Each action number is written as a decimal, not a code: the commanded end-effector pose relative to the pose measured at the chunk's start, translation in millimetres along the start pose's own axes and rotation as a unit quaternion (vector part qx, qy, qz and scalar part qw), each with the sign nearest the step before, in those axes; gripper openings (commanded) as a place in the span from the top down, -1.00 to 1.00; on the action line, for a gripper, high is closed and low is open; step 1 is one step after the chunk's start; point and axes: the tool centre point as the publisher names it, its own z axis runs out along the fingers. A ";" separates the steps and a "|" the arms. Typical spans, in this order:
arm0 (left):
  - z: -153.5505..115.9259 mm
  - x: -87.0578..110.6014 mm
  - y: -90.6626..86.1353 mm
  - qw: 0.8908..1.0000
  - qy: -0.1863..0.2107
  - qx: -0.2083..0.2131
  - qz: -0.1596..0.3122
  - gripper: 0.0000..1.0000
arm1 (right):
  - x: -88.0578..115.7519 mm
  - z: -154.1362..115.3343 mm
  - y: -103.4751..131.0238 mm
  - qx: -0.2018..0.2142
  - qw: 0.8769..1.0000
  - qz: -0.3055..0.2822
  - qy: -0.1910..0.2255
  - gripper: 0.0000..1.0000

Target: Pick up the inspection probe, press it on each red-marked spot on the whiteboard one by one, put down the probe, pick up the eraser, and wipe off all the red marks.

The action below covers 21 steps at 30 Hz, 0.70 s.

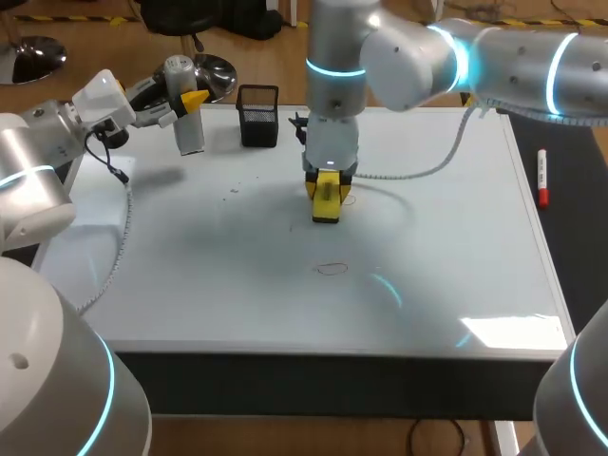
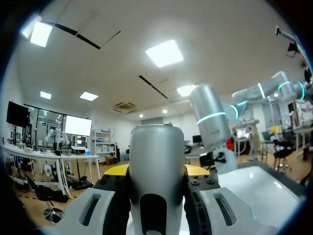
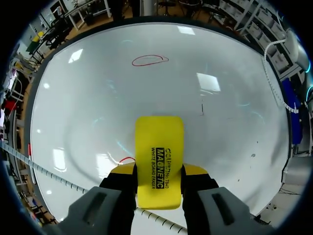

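My left gripper [image 1: 187,103] is shut on the inspection probe [image 1: 191,131], a grey-white cylinder held upright over the whiteboard's far left corner. In the left wrist view the probe [image 2: 156,166] fills the gap between the yellow fingertips [image 2: 116,171]. My right arm comes in from the right to the middle of the whiteboard [image 1: 456,237]. Its gripper [image 1: 326,185] is shut on the yellow eraser [image 1: 326,201], which rests flat on the board. A red mark [image 3: 127,160] shows beside the eraser [image 3: 159,156]. Another red oval [image 1: 332,269] lies nearer the front, ahead of the eraser in the right wrist view [image 3: 149,60].
A black mesh pen holder [image 1: 258,116] stands at the far edge, just left of my right arm. A red marker [image 1: 542,178] lies on the dark strip right of the whiteboard. A small dark tick [image 3: 202,108] is on the board.
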 end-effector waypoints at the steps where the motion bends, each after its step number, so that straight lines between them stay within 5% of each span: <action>1: 0.3 0.8 -1.0 1.000 -0.001 0.000 0.001 1.00 | 12.6 8.8 -3.4 -0.003 1.000 0.008 -0.004 1.00; 21: 0.3 0.8 -1.0 1.000 -0.001 0.000 0.001 1.00 | 73.1 16.4 -15.0 -0.006 0.997 0.079 0.006 1.00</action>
